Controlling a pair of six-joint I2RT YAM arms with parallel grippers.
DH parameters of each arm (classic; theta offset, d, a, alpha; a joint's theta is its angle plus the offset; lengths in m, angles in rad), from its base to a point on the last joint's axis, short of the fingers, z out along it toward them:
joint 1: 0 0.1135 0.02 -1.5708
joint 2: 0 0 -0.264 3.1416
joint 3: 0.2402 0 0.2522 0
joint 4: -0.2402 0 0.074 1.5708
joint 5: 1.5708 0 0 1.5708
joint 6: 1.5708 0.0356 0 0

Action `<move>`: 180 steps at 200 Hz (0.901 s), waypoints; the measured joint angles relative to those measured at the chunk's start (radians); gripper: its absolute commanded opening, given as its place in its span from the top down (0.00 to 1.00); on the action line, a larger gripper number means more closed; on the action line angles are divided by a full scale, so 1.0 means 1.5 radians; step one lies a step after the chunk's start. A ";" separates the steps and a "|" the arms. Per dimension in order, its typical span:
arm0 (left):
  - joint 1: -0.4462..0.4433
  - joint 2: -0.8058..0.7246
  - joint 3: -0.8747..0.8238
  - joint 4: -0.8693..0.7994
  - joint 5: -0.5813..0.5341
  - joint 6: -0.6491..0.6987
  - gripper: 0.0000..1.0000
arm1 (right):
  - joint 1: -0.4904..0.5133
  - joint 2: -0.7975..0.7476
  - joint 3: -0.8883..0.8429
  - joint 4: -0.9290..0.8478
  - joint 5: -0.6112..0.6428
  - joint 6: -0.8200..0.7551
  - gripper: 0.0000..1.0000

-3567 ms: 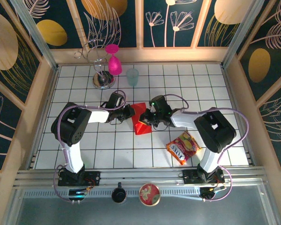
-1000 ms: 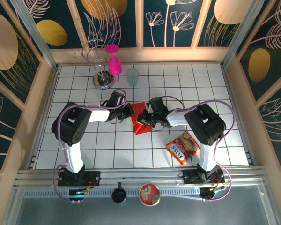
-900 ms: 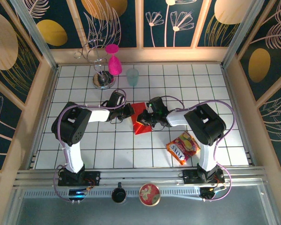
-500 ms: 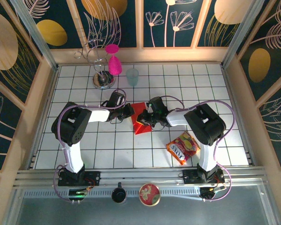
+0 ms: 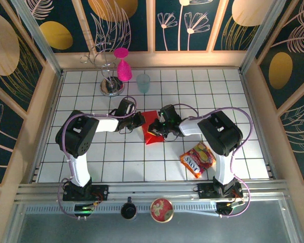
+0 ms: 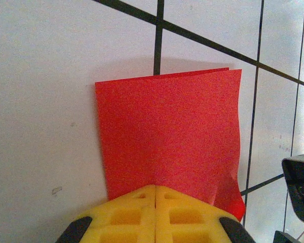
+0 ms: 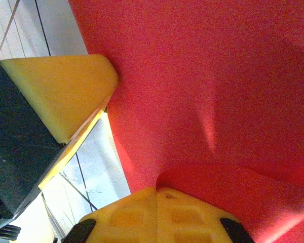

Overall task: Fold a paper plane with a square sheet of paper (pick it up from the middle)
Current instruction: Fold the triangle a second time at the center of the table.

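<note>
L gripper [image 6: 156, 189]: yellow grid-moulded pads pressed together, pinching near edge of red sheet [image 6: 167, 126]. Sheet thin, matte, folded double, rectangular w/ straight far edge. It lies flat ahead of pads on glossy white tiled table [image 6: 40, 76]. R gripper [image 7: 157, 191]: same yellow pads closed on sheet's curled rim, paper bulging smooth beyond. Sheet spans between both grippers. Vs earliest frame: R arm elbow drawn in closer; sheet & both pinches much same.
</note>
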 measured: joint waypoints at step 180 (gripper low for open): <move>0.030 -0.232 -0.086 -0.035 -0.102 -0.028 0.83 | 0.002 -0.003 0.011 0.010 -0.010 0.006 0.74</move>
